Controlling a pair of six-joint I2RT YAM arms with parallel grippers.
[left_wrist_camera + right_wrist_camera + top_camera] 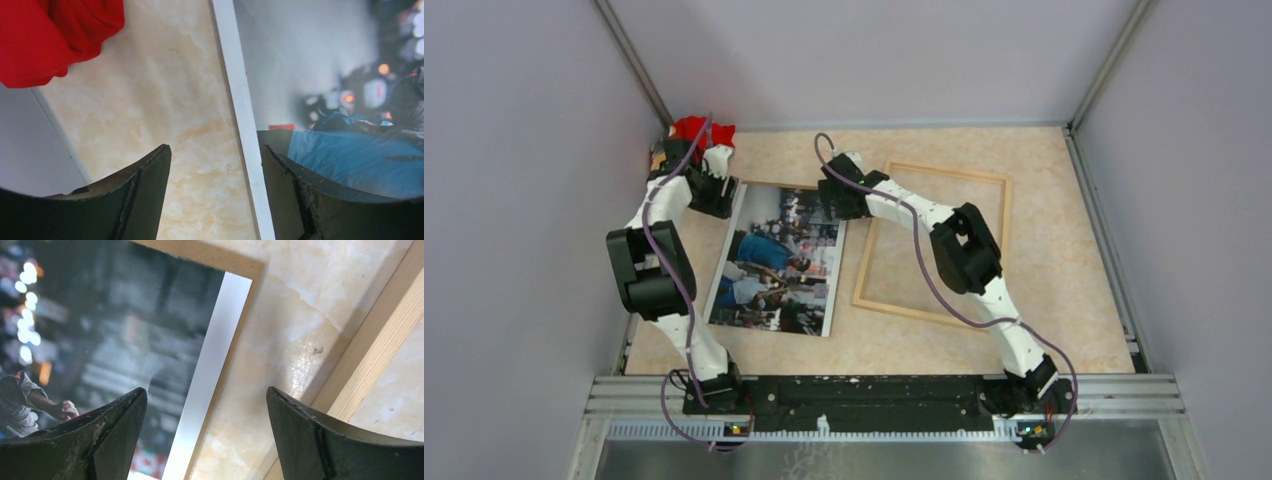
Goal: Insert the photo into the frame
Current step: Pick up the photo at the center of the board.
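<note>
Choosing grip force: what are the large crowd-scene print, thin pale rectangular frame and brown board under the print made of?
Crowd-scene photo: thin glossy paper or card, judging by sheen on its white border. Pale rectangular frame: bare light wood, matte, faint grain lines. Brown board: probably fibreboard or cardboard; dull, uniform, slightly rough edge.

Overhead shot is bright and even, with soft diffuse light and nothing blown out. The arms (944, 235) only drop faint, fuzzy shadows on the table (1044, 300) either side of the photo (776, 262), which reads fairly crisp from up there. Wrist cams are another story: up close the photo goes mushy and the lights in it smear into blobs. In the right wrist view there's a milky sheen across its glossy surface, plus a shiny patch on the table just right of its white border. The left pincer (216, 145) and right pincer (206, 388) look dark and soft.
</note>
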